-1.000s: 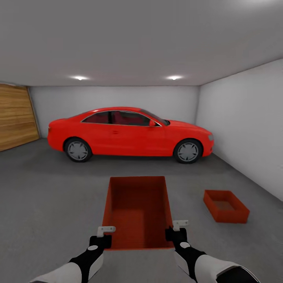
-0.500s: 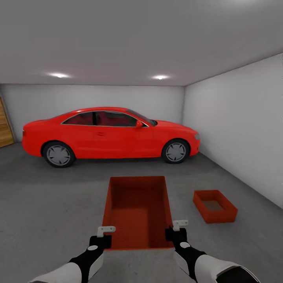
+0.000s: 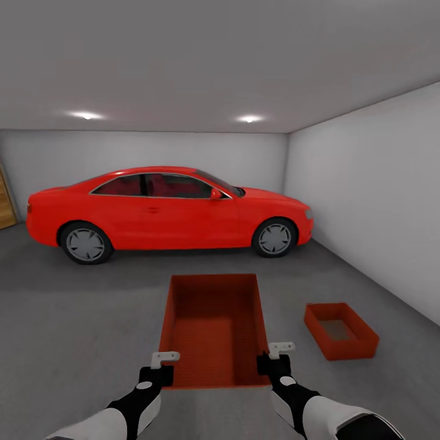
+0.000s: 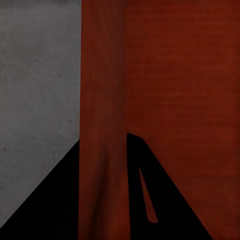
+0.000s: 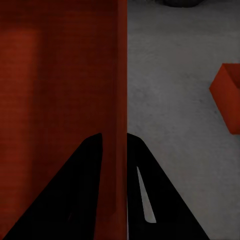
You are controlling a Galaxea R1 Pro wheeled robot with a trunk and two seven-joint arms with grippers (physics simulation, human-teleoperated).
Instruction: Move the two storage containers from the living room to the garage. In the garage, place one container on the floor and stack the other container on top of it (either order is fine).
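I am in the bare grey-walled garage, facing the glossy red car (image 3: pixel 168 209) parked side-on across the rough dark grey floor (image 3: pixel 73 318). Between the car and me I carry one orange-red, thin-walled, lidless storage container (image 3: pixel 214 327), its long axis running away from me. My left gripper (image 3: pixel 162 365) is clamped on its left wall and my right gripper (image 3: pixel 274 359) on its right wall. The second, matching container (image 3: pixel 340 330) sits on the floor ahead and right of the carried one, nearer my right arm.
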